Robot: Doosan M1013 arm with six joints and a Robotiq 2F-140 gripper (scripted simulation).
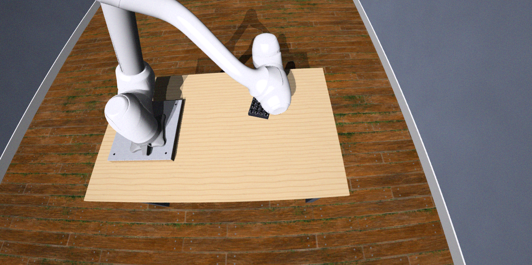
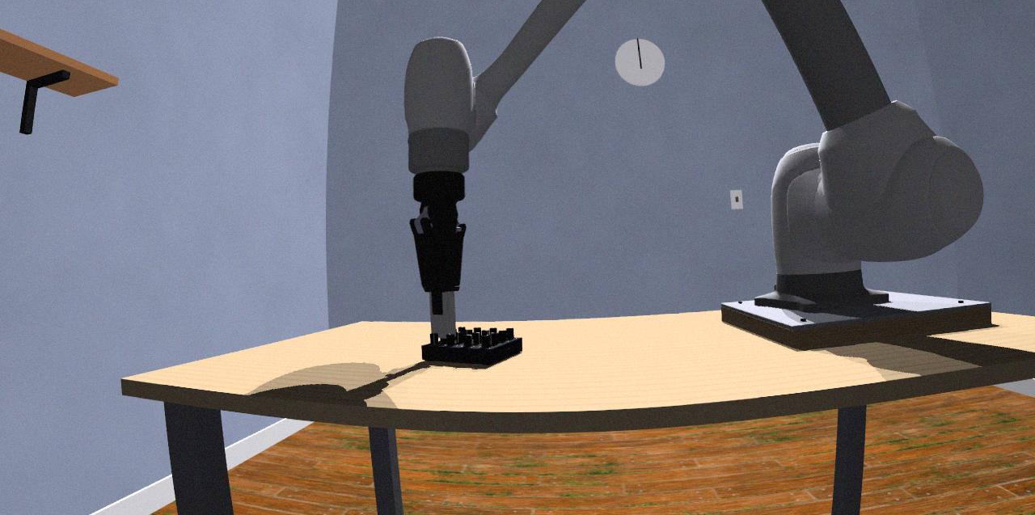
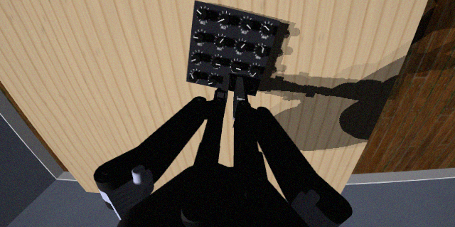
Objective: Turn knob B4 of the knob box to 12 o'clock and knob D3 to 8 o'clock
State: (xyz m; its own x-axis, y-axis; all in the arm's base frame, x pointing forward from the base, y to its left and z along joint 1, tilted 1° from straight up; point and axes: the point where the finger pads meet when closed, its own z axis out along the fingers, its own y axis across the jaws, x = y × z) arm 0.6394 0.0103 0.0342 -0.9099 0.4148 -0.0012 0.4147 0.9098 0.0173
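Over the knob box (image 1: pixel 258 115) (image 2: pixel 462 354) (image 3: pixel 232 34) — near its front edge — the claw (image 2: pixel 442 333) (image 3: pixel 231 84) points down.

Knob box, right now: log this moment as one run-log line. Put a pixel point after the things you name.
gripper (image 2: pixel 442 332) (image 3: pixel 231 84) nearly closed at knob box (image 1: pixel 258 116) (image 2: pixel 452 355) (image 3: pixel 210 25) | D3 hidden in wrist view | grip unclear | box on table (image 1: pixel 223 151) (image 2: pixel 614 367) (image 3: pixel 106 42)
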